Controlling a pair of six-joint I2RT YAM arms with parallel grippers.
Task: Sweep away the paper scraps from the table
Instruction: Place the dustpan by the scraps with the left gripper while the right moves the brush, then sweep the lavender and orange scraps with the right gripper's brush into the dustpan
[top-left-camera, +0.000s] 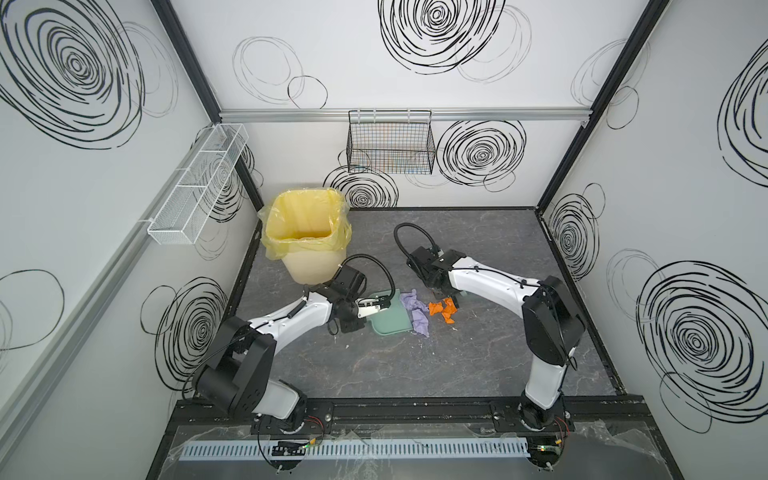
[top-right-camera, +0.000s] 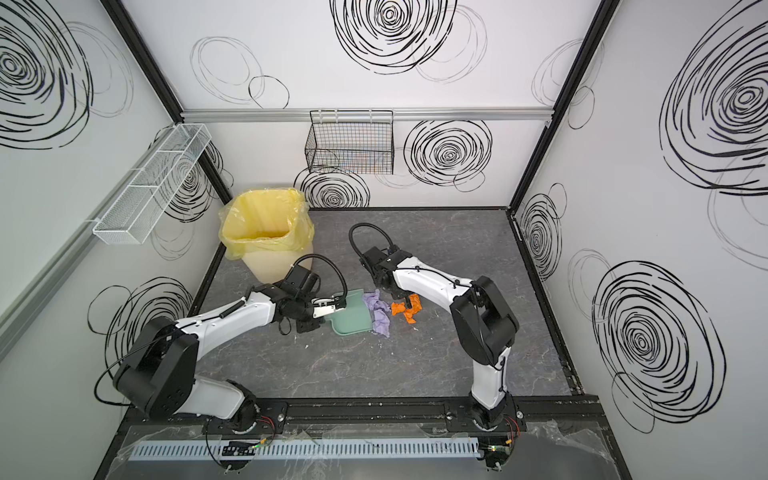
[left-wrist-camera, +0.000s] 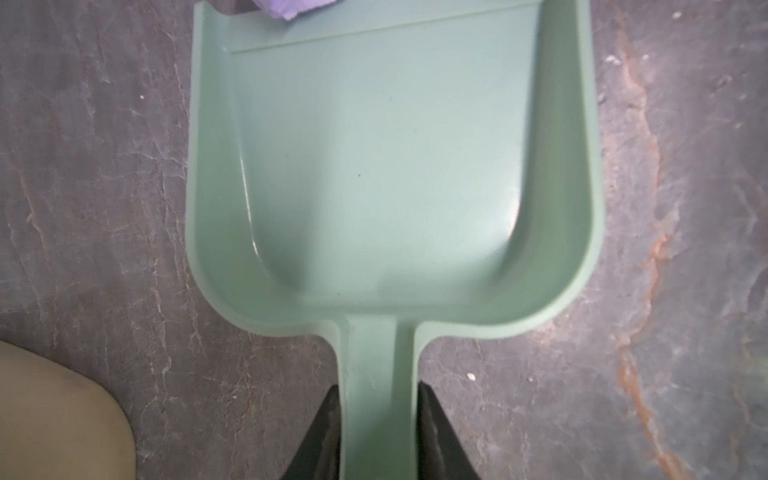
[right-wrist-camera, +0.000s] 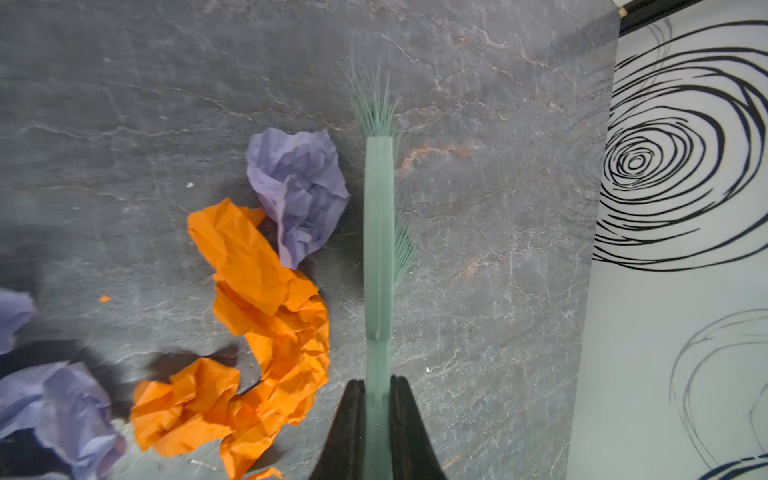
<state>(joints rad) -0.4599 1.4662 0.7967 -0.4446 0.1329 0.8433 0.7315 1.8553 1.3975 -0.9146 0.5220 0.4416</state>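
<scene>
Near the middle of the dark grey marbled table, a mint-green dustpan lies flat, its handle clamped between the fingers of the left gripper. Lilac paper scraps sit at the pan's open lip, with one corner just over that lip in the left wrist view. Orange scraps lie just beyond them on the table. The right gripper is closed tight on the handle of a mint-green brush, whose head lies just beside a lilac wad and an orange wad. A cream bin with a yellow liner stands at the table's back left corner.
</scene>
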